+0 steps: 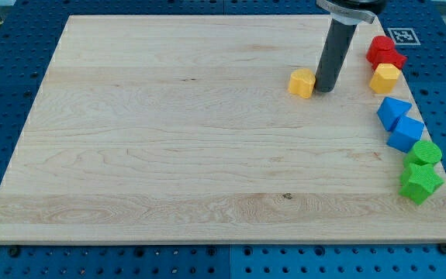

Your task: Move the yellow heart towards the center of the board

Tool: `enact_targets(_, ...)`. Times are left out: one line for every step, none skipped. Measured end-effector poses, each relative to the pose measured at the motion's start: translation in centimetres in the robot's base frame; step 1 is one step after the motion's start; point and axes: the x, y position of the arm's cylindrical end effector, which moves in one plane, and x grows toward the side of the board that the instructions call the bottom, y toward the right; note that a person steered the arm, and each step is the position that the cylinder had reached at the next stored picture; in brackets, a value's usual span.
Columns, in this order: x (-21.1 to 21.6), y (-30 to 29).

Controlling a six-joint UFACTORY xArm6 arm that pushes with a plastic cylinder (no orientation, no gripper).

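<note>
A small yellow heart (pixel 302 82) lies on the wooden board (pixel 168 155), right of the middle and toward the view's top. My tip (pixel 326 89) rests on the board just right of the yellow heart, touching or nearly touching its right side. The dark rod rises from there out of the view's top.
Along the board's right edge, from top to bottom: two red blocks (pixel 383 52), a yellow block (pixel 385 78), two blue blocks (pixel 393 111) (pixel 406 133) and two green blocks (pixel 423 153) (pixel 419 183). A blue pegboard table surrounds the board.
</note>
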Motion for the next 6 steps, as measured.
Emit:
enact_targets(0.0,0.0)
enact_targets(0.3,-0.9)
enact_targets(0.4,-2.6)
enact_targets(0.4,-3.3)
enact_targets(0.4,-3.1)
enact_targets(0.4,-3.1)
